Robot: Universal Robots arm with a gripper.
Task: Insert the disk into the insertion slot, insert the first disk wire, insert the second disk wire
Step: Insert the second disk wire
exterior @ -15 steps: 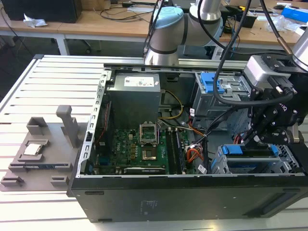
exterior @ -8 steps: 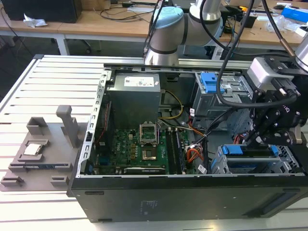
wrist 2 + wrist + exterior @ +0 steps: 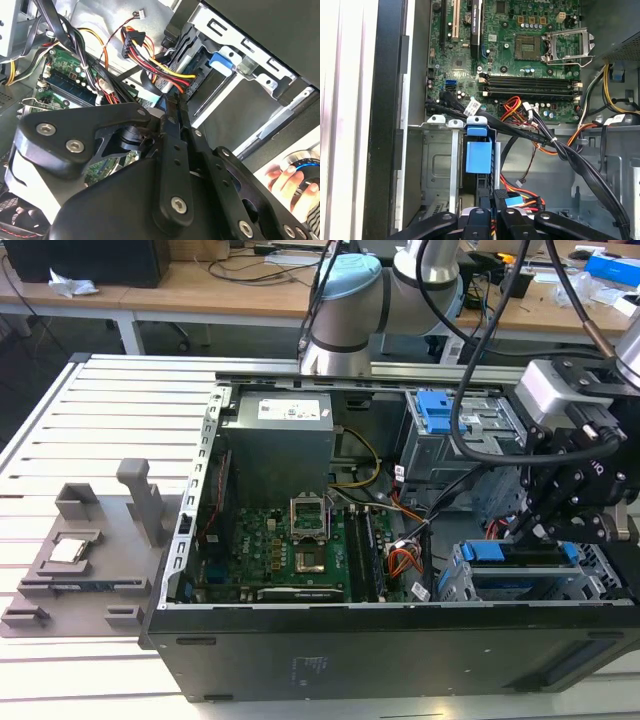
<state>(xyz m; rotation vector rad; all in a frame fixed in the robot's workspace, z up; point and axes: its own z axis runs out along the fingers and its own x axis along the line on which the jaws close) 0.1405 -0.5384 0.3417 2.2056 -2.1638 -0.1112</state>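
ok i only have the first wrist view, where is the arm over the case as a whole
observer: In the exterior view the gripper hangs just over the insertion slot, at the exterior view's right end of the case.
operator: is the disk in there
observer: Yes, the disk lies flat in the top of that cage.
operator: anyone close by
observer: In the second wrist view a person's hand is just outside the case.

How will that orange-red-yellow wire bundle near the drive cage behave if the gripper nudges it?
The orange-red-yellow wire bundle curves loosely, so it will probably flex and spring back rather than hold shape. Its dark connector hangs free, so it may swing. The gripper sits close to the insertion slot.
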